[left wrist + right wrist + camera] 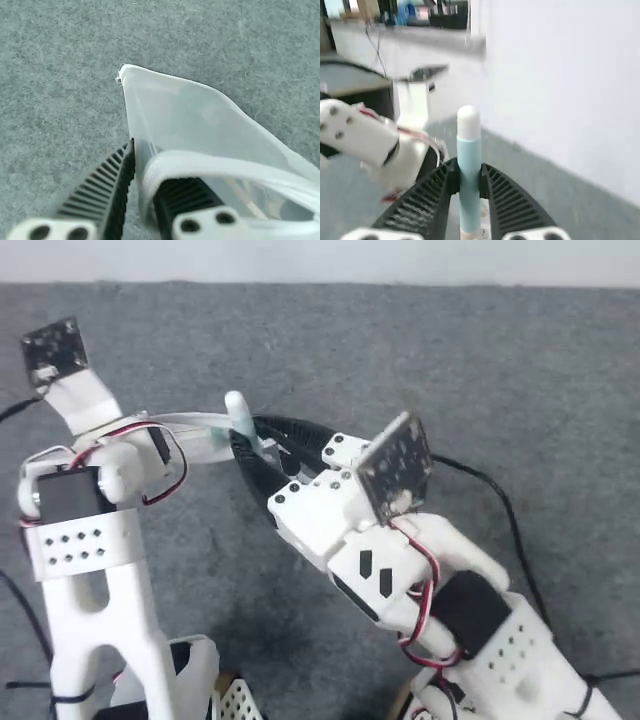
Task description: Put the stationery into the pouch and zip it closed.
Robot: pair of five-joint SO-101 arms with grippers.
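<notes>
A translucent white pouch (200,120) hangs lifted above the grey mat, and my left gripper (142,175) is shut on its rim. From above, the pouch (195,428) stretches from the left gripper (168,442) toward the middle. A light-blue stationery stick (469,165) with a white cap stands upright, with my right gripper (469,182) shut on it. In the high view the stick (240,418) and the right gripper (248,445) sit right at the pouch's near end, the capped tip pointing up. Whether the stick's lower end is inside the pouch is hidden.
Grey carpet-like mat (480,370) covers the table, with open room to the far right and back. A black cable (505,505) trails beside the right arm. The left arm's white body (365,135) is close to the right gripper.
</notes>
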